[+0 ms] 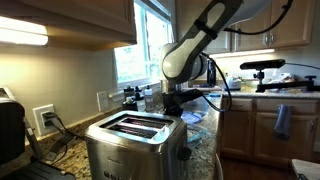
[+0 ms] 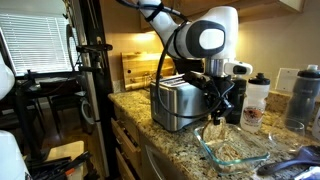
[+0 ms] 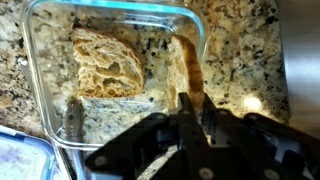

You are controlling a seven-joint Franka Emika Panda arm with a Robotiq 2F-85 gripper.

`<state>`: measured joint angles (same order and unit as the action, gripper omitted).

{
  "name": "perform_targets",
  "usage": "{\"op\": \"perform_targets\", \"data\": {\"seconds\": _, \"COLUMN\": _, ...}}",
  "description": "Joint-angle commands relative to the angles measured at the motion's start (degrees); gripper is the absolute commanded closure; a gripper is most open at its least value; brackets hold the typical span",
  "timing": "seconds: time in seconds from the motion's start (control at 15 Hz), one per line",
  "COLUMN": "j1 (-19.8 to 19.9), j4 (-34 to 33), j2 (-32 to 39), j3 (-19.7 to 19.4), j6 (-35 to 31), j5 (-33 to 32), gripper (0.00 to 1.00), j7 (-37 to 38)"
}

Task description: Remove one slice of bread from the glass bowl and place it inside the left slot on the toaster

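Observation:
The glass bowl point(image 3: 60, 60) sits on the granite counter, and one slice of bread point(image 3: 108, 62) lies flat in it. My gripper point(image 3: 190, 115) is shut on a second slice of bread point(image 3: 185, 65), seen edge-on and held upright over the bowl's right part. In an exterior view my gripper point(image 2: 215, 103) hangs just above the bowl point(image 2: 235, 150), right beside the steel toaster point(image 2: 175, 102). The toaster point(image 1: 135, 140) also shows in an exterior view with its two long slots empty, and the gripper point(image 1: 176, 100) is behind it.
A black appliance point(image 1: 10, 130) stands at the counter's left end. Bottles point(image 2: 258, 97) and a tall cup point(image 2: 305, 90) stand behind the bowl. A wooden board point(image 2: 135, 68) leans on the wall. The counter edge point(image 2: 150, 140) runs in front.

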<state>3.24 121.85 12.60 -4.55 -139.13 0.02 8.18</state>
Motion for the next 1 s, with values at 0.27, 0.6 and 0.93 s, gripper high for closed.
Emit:
{"op": "perform_targets", "data": {"seconds": 0.27, "j1": -1.1, "j4": 1.92, "j2": -4.86, "j3": 0.34, "j6": -1.13, "j5": -0.43, "gripper": 0.92, "j7": 1.61}}
{"op": "perform_targets", "data": {"seconds": 0.6, "j1": -1.32, "j4": 1.94, "j2": -7.61, "j3": 1.01, "j6": 0.3, "j5": 0.02, "gripper": 0.92, "j7": 1.13}}
{"op": "perform_targets", "data": {"seconds": 0.93, "j1": -1.52, "j4": 2.62, "j2": -10.57, "j3": 1.69, "j6": 0.98, "j5": 0.07, "gripper": 0.92, "j7": 1.06}}
